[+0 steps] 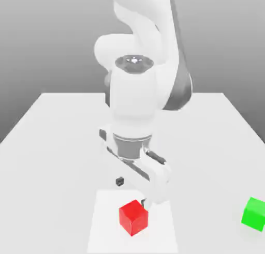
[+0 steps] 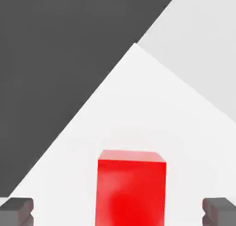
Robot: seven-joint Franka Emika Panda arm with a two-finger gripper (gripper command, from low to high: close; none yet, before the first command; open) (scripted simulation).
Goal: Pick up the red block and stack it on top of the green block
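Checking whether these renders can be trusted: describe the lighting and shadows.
Exterior view: flat, bright light; the white arm nearly blends into the pale table; the red block has faces of slightly different shade. Hand view: a large dark area, its cause unclear; the red block's narrow face looks pinkish, washed out.

The red cube (image 1: 133,218), just beside the gripper (image 2: 118,212), looks smooth and mostly matt, like plain plastic, with a faint soft sheen on its upper face. The green cube (image 1: 254,214), well apart from the gripper, has the same smooth, matt plastic look. The arm (image 1: 133,98) above the gripper looks like smooth white plastic, with a darker, glossy cap (image 1: 134,63). Beneath the gripper, the white patch (image 1: 132,243) and the table (image 1: 52,196) look smooth and matt.
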